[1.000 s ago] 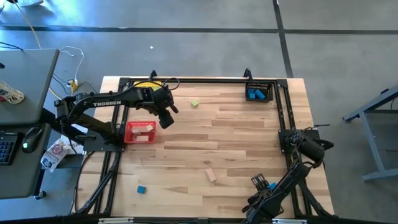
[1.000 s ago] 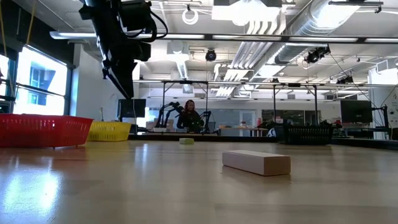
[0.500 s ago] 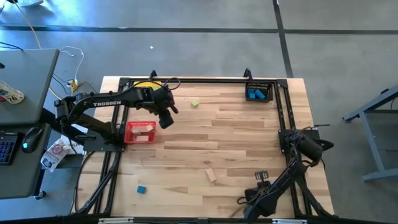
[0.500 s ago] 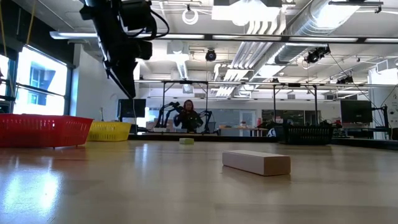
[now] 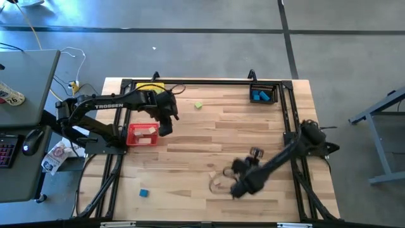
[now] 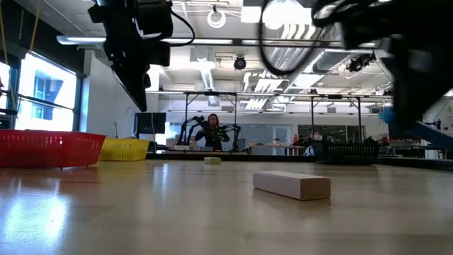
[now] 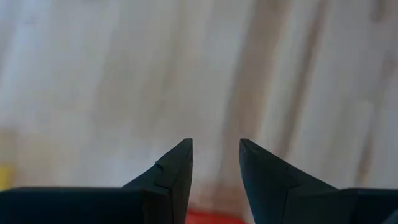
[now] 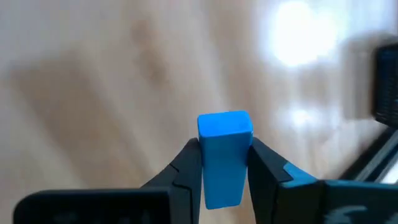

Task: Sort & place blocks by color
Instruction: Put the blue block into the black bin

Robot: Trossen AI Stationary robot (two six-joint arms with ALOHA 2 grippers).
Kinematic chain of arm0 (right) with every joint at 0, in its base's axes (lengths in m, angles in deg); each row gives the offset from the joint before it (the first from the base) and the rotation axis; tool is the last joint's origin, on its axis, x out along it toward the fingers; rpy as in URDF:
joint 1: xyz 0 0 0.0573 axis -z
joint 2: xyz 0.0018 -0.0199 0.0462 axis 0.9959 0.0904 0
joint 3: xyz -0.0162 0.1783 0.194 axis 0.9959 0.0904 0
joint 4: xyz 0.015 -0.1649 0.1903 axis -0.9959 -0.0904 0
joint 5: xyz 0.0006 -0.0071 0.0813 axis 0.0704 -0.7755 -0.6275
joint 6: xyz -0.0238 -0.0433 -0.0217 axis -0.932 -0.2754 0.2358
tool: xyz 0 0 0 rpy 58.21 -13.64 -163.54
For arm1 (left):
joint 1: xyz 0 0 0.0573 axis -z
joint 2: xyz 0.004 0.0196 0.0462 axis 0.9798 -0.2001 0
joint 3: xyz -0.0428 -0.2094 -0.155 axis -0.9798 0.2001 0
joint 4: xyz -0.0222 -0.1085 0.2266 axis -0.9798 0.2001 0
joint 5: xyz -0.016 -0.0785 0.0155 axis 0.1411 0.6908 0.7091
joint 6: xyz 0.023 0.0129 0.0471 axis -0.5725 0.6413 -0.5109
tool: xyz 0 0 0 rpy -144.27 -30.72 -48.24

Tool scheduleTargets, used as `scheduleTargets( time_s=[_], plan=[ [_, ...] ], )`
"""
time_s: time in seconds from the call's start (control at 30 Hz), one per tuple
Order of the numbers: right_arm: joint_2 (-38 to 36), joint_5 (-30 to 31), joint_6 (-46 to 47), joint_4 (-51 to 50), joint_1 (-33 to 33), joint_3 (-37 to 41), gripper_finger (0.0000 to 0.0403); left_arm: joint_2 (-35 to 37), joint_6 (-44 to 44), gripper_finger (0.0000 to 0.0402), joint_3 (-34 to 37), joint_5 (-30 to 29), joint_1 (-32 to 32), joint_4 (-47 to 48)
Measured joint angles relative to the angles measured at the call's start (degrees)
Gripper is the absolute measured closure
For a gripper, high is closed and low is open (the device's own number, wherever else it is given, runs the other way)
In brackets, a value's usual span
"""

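Note:
My right gripper point(image 8: 225, 158) is shut on a blue block point(image 8: 224, 140). It hangs above the table's near middle in the high view point(image 5: 235, 182), blurred, close to a tan bar point(image 6: 291, 184) lying flat. My left gripper point(image 7: 216, 155) is open and empty, above the table beside the red bin point(image 5: 142, 134), which holds tan blocks. A green block point(image 5: 199, 105) lies at the far middle. Another blue block point(image 5: 144, 192) lies near the front left. My right gripper pinches the blue block by two opposite sides point(image 8: 225, 168) between its two fingers. The block's free end point(image 8: 224, 123) sticks out past the fingertips. The block is lifted clear of the wooden table.
A black bin point(image 5: 264, 94) with blue blocks stands at the far right corner, and a yellow bin point(image 5: 149, 87) at the far left behind the red one. A dark frame point(image 5: 202, 81) runs along the table's edges. A person point(image 6: 211, 131) shows in the room behind.
My right gripper has swept fast from the table's near right corner toward the left, out over the near middle by the tan bar, carrying the blue block. My left gripper has drawn a little toward the red bin.

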Motion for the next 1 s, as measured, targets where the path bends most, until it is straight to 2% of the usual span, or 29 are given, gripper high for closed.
scheduleTargets(
  time_s=[0.13,0.63,0.8,1.0],
  plan=[
    [-4.2,2.5,0.4,-1.5,7.9,0.0,0.0335,0.0,-0.3,0.0286,0.0,2.0,3.0,1.2],
    [-21.3,9.1,-20.7,0.2,33.9,0.0,0.0335,0.0,1.6,0.0286,0.0,1.2,15.3,4.3],
    [-23.7,9.3,-28.5,2.6,44.2,0.0,0.0335,0.0,1.6,0.0286,0.0,1.2,17.0,2.7],
    [-23.2,8.2,-38.1,6.6,56.4,0.0,0.0335,0.0,2.3,0.0286,0.0,1.2,17.2,1.3]
  ],
)
